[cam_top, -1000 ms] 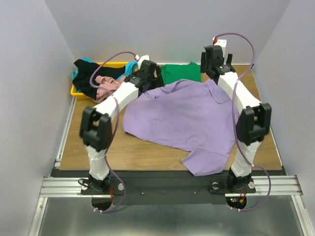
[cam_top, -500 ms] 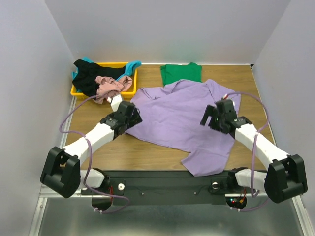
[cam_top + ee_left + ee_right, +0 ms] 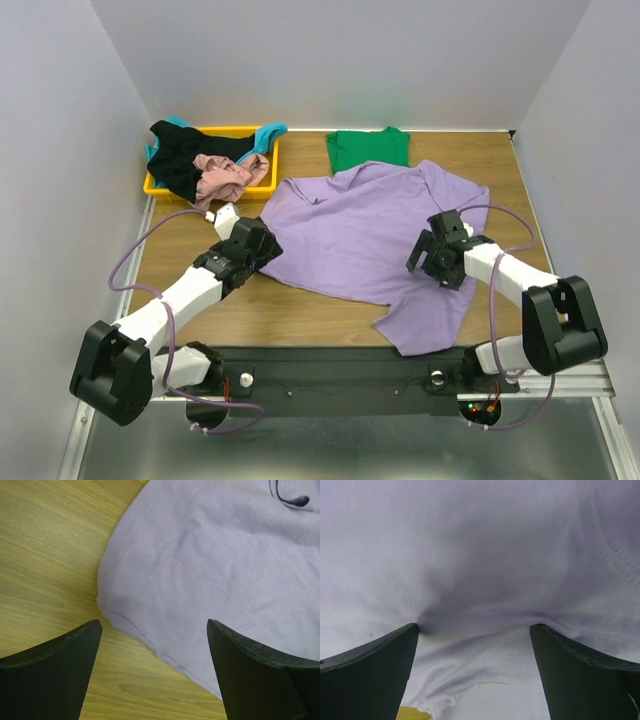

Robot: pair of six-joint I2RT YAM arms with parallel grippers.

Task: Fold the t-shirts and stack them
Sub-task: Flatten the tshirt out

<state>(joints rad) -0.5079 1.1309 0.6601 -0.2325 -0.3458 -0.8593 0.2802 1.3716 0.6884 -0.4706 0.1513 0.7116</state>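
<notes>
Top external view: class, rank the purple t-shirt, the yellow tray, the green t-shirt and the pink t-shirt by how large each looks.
1. purple t-shirt, spread out, clearly largest.
2. yellow tray, judged by its outline, mostly covered by clothes.
3. green t-shirt and pink t-shirt: they look alike in size; the pink one is bunched, so not ranked.

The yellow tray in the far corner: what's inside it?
A crumpled black shirt, a pink shirt and some teal cloth spilling over its rim. The tray floor is covered, so anything beneath is hidden.

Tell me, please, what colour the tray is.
The tray is yellow; the top view shows it best.
</notes>
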